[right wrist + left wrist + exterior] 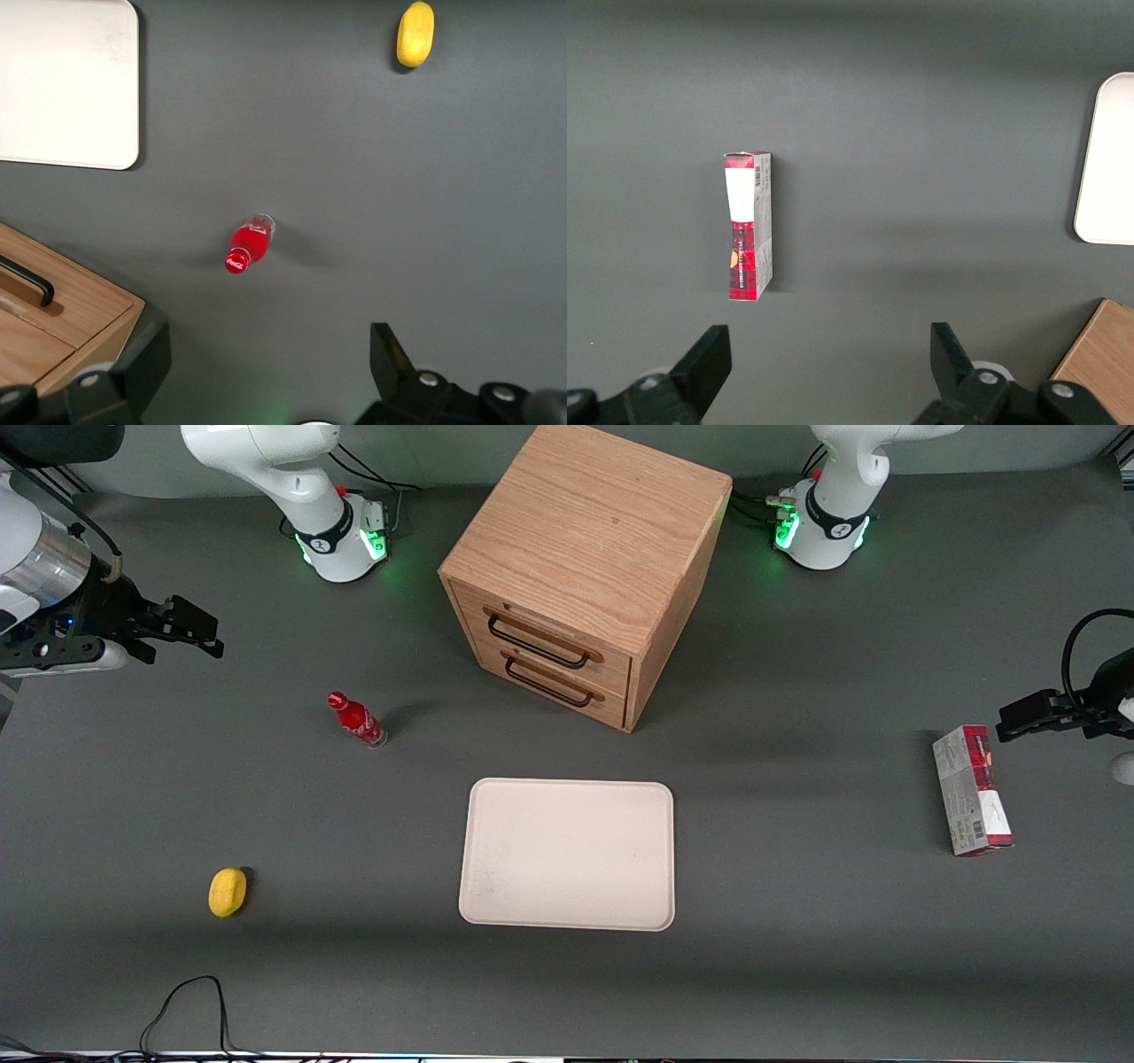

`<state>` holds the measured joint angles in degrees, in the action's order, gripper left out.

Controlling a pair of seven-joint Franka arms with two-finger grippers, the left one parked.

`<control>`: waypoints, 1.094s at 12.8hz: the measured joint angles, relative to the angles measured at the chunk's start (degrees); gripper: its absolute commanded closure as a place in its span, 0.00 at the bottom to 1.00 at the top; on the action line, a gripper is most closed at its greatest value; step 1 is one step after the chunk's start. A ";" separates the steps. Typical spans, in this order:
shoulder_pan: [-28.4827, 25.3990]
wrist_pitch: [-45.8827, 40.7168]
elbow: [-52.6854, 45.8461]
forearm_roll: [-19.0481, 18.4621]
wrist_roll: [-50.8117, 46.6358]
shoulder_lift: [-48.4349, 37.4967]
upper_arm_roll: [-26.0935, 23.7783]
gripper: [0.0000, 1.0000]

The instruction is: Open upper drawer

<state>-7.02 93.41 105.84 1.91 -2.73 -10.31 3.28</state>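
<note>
Upper drawer (542, 636) sits closed at the top of the oak cabinet (592, 540) on the table, its black bar handle (537, 644) untouched. My gripper (182, 627) hangs with fingers spread and empty, well apart from it, out toward nine o'clock of the cabinet in the front view, leaving me room to approach. A red bottle (356, 720) stands between them, at about seven o'clock of the cabinet.
</note>
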 measured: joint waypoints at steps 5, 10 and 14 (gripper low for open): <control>-0.12 0.79 -1.78 -0.26 0.00 1.68 -1.75 0.00; -1.16 -6.26 -19.38 0.07 -1.83 15.26 -15.19 0.00; -1.58 -7.18 -25.18 -0.55 3.45 22.75 -28.02 0.00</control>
<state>-8.60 86.23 80.66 1.36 0.72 12.45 -24.74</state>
